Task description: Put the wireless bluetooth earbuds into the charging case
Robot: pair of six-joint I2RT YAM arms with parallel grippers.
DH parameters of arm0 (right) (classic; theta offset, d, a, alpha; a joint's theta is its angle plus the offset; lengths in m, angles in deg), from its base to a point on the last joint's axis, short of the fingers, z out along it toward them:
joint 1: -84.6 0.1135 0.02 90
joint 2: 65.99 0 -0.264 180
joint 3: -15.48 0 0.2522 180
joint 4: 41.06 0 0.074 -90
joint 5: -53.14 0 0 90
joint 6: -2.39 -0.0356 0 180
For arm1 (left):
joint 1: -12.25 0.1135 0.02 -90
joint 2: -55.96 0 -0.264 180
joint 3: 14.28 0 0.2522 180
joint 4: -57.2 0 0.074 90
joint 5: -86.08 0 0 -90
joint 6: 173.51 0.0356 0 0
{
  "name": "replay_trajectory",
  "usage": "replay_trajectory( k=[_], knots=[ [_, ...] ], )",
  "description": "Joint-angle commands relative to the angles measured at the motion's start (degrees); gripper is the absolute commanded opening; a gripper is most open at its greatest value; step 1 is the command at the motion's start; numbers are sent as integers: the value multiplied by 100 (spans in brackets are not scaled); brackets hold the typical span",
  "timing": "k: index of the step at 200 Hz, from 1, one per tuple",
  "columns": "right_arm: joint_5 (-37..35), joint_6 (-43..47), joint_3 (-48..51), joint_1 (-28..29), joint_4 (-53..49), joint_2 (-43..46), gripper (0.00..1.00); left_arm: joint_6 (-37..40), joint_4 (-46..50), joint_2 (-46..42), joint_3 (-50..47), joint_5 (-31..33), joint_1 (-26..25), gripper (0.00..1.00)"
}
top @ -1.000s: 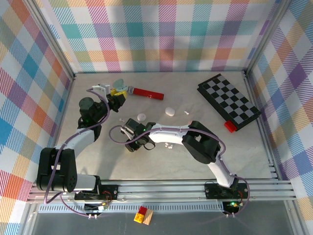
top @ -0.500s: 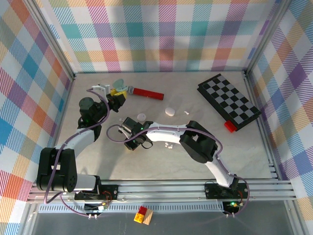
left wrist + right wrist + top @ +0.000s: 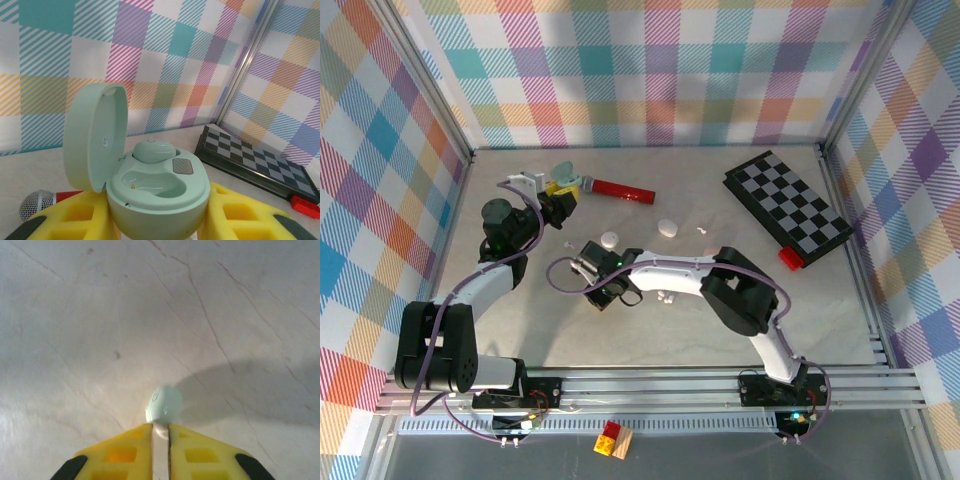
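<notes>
Since the small pale green plastic earbud (image 3: pixel 164 405) sits pinched low-centre in the wrist view, bulb pointing away from our right gripper's (image 3: pixel 161 429) nearly shut yellow fingers (image 3: pixel 120 452), we judge its target up-left in the overhead view: the open mint oval case (image 3: pixel 160 192) clamped in our left gripper (image 3: pixel 158 220), near well (image 3: pixel 150 181) empty.

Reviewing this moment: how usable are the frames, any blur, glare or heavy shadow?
Right wrist: slightly blurred on the pale green earbud at the tips of the right pincer; a broad soft shadow lies on the table to the earbud's right. Left wrist: the charging case is crisp and evenly lit. Top external: even light, no glare.
</notes>
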Motion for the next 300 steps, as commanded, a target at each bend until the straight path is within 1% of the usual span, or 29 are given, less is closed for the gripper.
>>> replay_trajectory(
  k=[1,28,45,55,73,87,106,119,129,155,183,209,231,257,282,300],
  knots=[
    [-235,119,385,-249,-124,534,8,26,-159,-136,-10,-125,71,35],
    [-498,193,984,-549,-93,960,9,52,-108,-175,-10,-141,67,35],
    [-417,190,1269,-777,-46,1146,9,53,-113,-175,-10,-140,66,35],
    [-374,218,1350,-816,10,1218,11,53,-111,-184,-10,-133,68,35],
    [-59,236,1321,-804,155,1249,20,40,-117,-190,-10,-108,70,35],
    [417,92,1239,-808,386,1193,26,18,-138,-192,-14,-81,67,35],
    [1112,-228,1188,-807,926,1063,38,9,-124,-202,-26,-48,72,35],
    [1419,-472,1099,-808,1246,894,43,10,-81,-219,-27,-41,71,35],
    [1536,-591,971,-808,1378,729,45,8,-85,-226,-36,-39,71,35],
    [1738,-685,460,-808,1397,226,47,-33,-128,-211,-45,-21,70,35],
    [2139,-680,-58,-808,1304,-284,47,-60,-121,-211,-28,-2,71,35],
    [2411,-659,-306,-808,1212,-562,47,-113,-134,-193,-35,-2,71,35],
    [2645,-679,-290,-790,1192,-594,46,-114,-100,-200,-36,-10,72,35],
    [2748,-694,-129,-723,1179,-512,46,-135,-118,-151,-10,-23,72,35],
    [2744,-733,-93,-654,1130,-476,42,-239,-259,-73,-1,-54,69,35],
    [2570,-792,-126,-641,1067,-491,40,-272,-323,-52,-1,-72,67,35]
  ],
)
